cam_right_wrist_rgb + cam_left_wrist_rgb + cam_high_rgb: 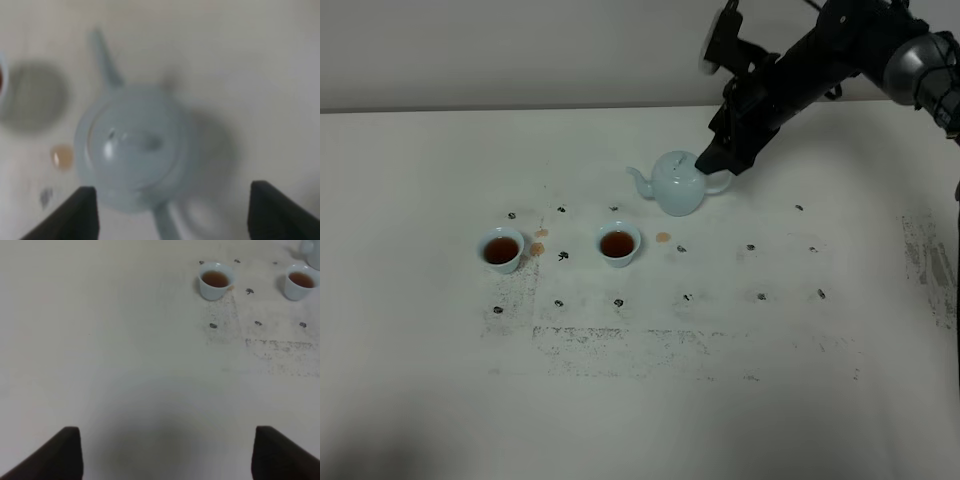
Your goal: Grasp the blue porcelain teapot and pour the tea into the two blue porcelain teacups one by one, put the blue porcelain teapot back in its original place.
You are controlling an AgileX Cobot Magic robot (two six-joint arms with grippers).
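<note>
Teacups come first from the left: the left teacup (502,248) and the right teacup (619,243) stand well apart on the white table (420,350), both holding brown tea, with small tea drips (537,248) on the table just beside the left one. Further right and toward the back stands the blue porcelain teapot (677,183), upright on the table, lid on, spout pointing toward the cups. The right gripper (718,166) is above the pot, clear of its loop handle (718,186); the right wrist view shows its fingers spread wide to either side, gripping nothing, with the handle lying below them. The left gripper (167,452), seen only in its own wrist view, hangs released over bare table, away from the cups. Since both cups are filled and the pot is set down, the pouring looks finished and the putting-back step appears nearly done; the next move probably calls for the right arm to draw farther away without nudging the handle
</note>
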